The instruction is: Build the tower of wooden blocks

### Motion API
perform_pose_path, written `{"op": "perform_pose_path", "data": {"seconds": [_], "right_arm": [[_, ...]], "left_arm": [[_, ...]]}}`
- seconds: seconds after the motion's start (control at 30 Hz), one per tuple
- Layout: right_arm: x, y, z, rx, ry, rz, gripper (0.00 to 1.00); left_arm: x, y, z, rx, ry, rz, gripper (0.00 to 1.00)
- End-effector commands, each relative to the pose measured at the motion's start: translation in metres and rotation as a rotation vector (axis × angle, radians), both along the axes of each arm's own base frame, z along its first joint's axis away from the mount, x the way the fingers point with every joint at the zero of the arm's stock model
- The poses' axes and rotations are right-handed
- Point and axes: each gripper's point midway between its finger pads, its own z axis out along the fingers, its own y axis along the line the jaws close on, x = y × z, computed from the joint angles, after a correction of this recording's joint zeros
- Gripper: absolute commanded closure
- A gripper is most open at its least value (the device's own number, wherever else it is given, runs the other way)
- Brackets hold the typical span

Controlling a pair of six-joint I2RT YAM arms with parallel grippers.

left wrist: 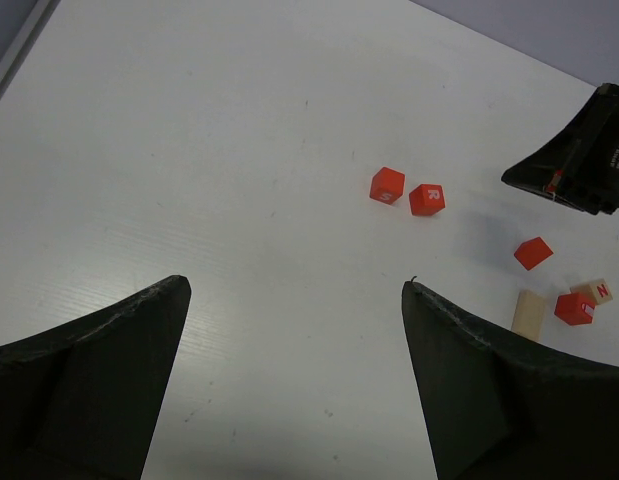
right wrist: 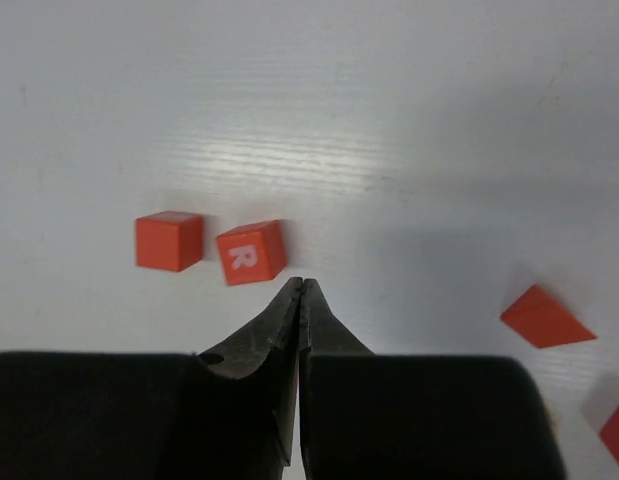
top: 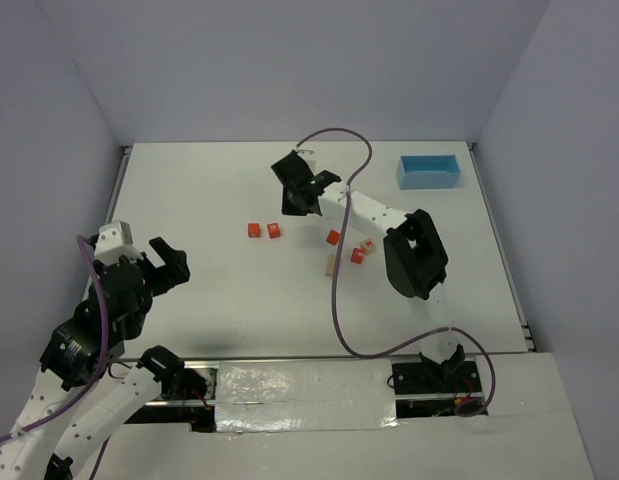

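White matte rectangular tabletop [top: 209, 200], enclosed on three sides by plain pale lavender-grey wall panels [top: 309, 70]. Thin grey metal rail [top: 504, 250] along its right edge. Diffuse light; soft shadows, faint glare on tabletop.

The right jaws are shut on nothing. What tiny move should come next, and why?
Probably open the right gripper: its jaws are pressed together empty, with the tips close to the red R block. They must part to fit around it.
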Motion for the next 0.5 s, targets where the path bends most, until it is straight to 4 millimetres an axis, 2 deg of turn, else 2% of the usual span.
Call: {"op": "perform_pose_path", "data": {"seconds": [0.0, 0.03, 0.07, 0.1, 0.13, 0.2, 0.47], "right_arm": [[0.011, 0.001, -0.032, -0.079, 0.037, 0.065, 0.95], [0.011, 0.002, -0.04, -0.095, 0.053, 0.067, 0.96], [0.013, 0.001, -0.039, -0.113, 0.061, 0.057, 0.99], [0.013, 0.0, -0.051, -0.131, 0.081, 0.051, 0.99], [0.013, 0.0, -0.054, -0.138, 0.089, 0.051, 1.0], [0.011, 0.006, -0.061, -0.12, 0.102, 0.077, 1.0], [0.004, 0.032, -0.07, -0.022, 0.132, 0.133, 1.0]], "left_arm": [[0.003, -0.001, 0.005, 0.005, -0.027, -0.006, 0.0], [0.003, -0.001, 0.006, 0.005, -0.027, -0.006, 0.0], [0.003, -0.001, 0.006, 0.006, -0.027, -0.005, 0.0], [0.003, 0.0, 0.006, 0.003, -0.029, -0.003, 0.0], [0.003, 0.0, 0.006, 0.004, -0.028, -0.001, 0.0], [0.003, 0.0, 0.006, 0.005, -0.027, 0.0, 0.0], [0.004, 0.0, 0.006, 0.006, -0.027, -0.002, 0.0]]}}
